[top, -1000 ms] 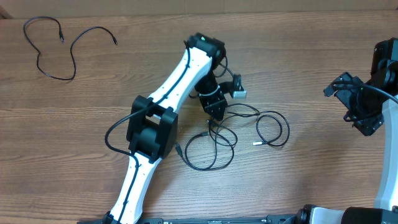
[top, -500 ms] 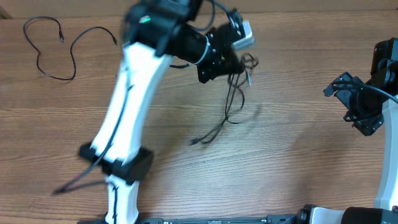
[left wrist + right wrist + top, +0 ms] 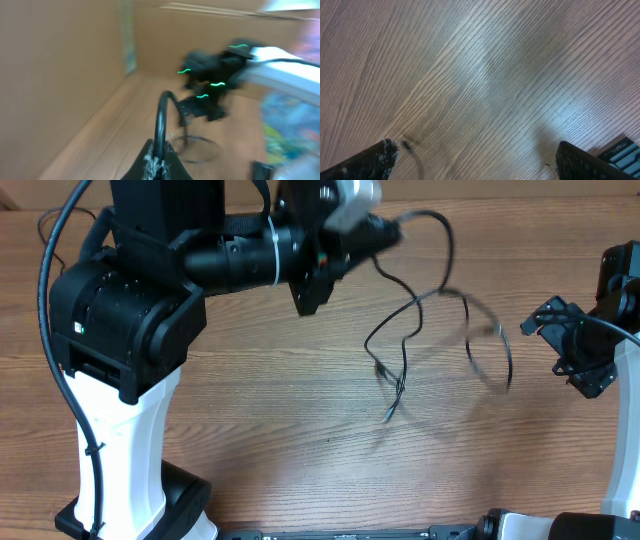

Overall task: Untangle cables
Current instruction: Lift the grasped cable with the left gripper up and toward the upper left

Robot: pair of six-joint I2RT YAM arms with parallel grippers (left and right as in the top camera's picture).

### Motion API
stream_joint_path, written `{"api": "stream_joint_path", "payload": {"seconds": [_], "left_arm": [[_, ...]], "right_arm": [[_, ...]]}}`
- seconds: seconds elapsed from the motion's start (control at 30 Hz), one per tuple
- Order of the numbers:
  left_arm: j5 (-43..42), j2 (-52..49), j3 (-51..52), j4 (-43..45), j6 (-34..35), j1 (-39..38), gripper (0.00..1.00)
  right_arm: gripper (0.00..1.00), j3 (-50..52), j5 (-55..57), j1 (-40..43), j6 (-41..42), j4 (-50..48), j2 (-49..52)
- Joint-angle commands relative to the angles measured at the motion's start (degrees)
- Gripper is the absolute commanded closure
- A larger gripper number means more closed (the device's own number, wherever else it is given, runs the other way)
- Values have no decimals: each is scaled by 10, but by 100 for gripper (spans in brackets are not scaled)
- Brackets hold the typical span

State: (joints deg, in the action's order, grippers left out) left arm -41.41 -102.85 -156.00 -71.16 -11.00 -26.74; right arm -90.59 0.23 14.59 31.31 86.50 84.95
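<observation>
Some cables (image 3: 398, 385) now airborne, swung right — left jaws clamped

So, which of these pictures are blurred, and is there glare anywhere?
Left wrist view: smeared all over by motion, only the cable in the left pincer readable. Overhead view: mostly sharp, but the hanging cables blur, worst at the outermost loop. Right wrist view: sharp wood grain, with a pale glare patch on the table.

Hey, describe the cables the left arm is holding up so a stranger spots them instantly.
On the wooden table, find the tall black-and-white left arm; its left gripper sits top centre in the overhead view. The cables dangle from it in mid-air: thin, black, looping, unlike the thick cable along the arm.
</observation>
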Motion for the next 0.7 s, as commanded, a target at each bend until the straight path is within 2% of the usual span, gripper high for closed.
{"api": "stream_joint_path", "payload": {"seconds": [0.0, 0.1, 0.23, 0.3, 0.37, 0.43, 0.5, 0.67], "left_arm": [[275, -10, 0, -40, 109, 0, 96], [271, -17, 0, -69, 112, 0, 96], [129, -16, 0, -56, 83, 5, 96], [108, -16, 0, -44, 86, 6, 96], [176, -16, 0, -38, 130, 2, 96], [283, -16, 0, -40, 163, -10, 96], [348, -16, 0, -39, 166, -23, 96], [367, -13, -3, -3, 157, -49, 96]], "right_arm": [[0, -5, 2, 1, 2, -3, 0], [0, -5, 2, 1, 2, -3, 0], [0, -5, 2, 1, 2, -3, 0], [0, -5, 2, 1, 2, -3, 0], [0, -5, 2, 1, 2, -3, 0], [0, -5, 2, 1, 2, -3, 0], [0, -5, 2, 1, 2, -3, 0], [0, -5, 2, 1, 2, -3, 0]]}}
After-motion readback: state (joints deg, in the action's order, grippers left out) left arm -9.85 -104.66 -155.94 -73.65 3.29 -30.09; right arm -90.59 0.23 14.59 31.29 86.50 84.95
